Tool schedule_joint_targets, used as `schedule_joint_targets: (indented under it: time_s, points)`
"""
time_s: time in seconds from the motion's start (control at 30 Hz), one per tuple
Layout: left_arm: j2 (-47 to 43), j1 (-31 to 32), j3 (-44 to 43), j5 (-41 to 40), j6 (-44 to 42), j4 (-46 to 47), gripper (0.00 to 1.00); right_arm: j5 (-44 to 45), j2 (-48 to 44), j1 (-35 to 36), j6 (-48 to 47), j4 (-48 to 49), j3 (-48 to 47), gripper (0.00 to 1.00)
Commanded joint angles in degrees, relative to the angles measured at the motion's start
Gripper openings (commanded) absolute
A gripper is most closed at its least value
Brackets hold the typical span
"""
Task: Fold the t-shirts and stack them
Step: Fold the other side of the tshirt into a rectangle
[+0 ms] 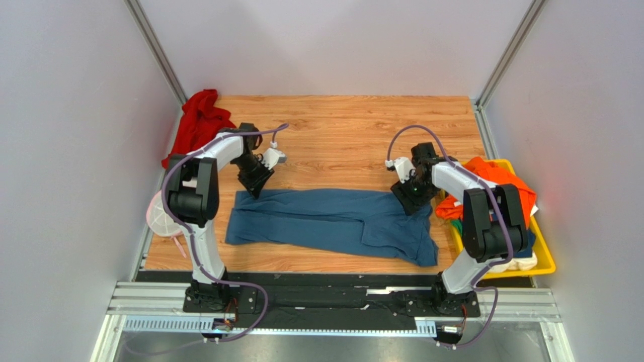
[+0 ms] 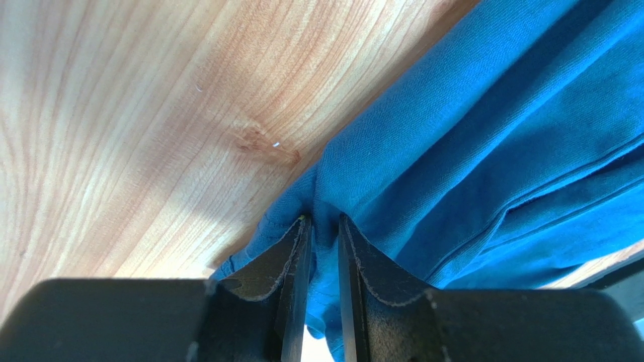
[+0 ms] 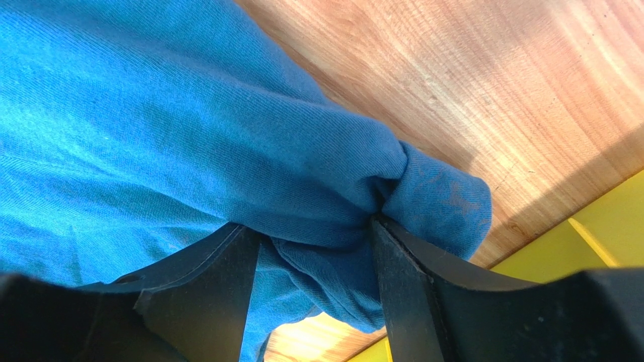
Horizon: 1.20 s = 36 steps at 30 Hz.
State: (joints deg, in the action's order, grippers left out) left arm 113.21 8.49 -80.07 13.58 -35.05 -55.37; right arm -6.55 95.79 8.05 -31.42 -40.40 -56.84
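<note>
The large slate-blue t-shirt (image 1: 332,219) lies flattened across the near middle of the wooden table. My left gripper (image 1: 255,183) is at its far left corner and is shut on a pinch of the blue cloth (image 2: 453,136), jaws nearly together (image 2: 323,220). My right gripper (image 1: 408,197) is at the far right corner. Its jaws stand apart around a bunched fold of the blue cloth (image 3: 227,151), which fills the gap at the tips (image 3: 314,226). An orange t-shirt (image 1: 491,175) lies in the yellow bin (image 1: 546,264).
A red garment (image 1: 198,124) is heaped at the far left corner of the table. A round white-and-pink mesh disc (image 1: 160,215) sits at the left edge by the left arm. The yellow bin's edge shows in the right wrist view (image 3: 605,219), close to the right gripper.
</note>
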Motion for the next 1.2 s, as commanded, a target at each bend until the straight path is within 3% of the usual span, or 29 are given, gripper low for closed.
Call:
schedule_joint_targets:
  time_s: [0.0, 0.7, 1.17]
  points:
    - [-3.3, 0.1, -0.8, -0.9, -0.9, 1.4, 0.28, 0.0, 3.4, -0.9, -1.8, 3.8, 0.2, 0.62]
    - [5.2, 0.1, -6.2, -17.4, -3.3, 8.0, 0.26, 2.0, 1.2, -0.8, -3.0, 2.4, -2.1, 0.62]
    - [4.6, 0.1, -7.6, -23.1, -0.9, 13.9, 0.24, 1.2, -1.1, -0.8, -3.1, 1.2, -2.8, 0.62]
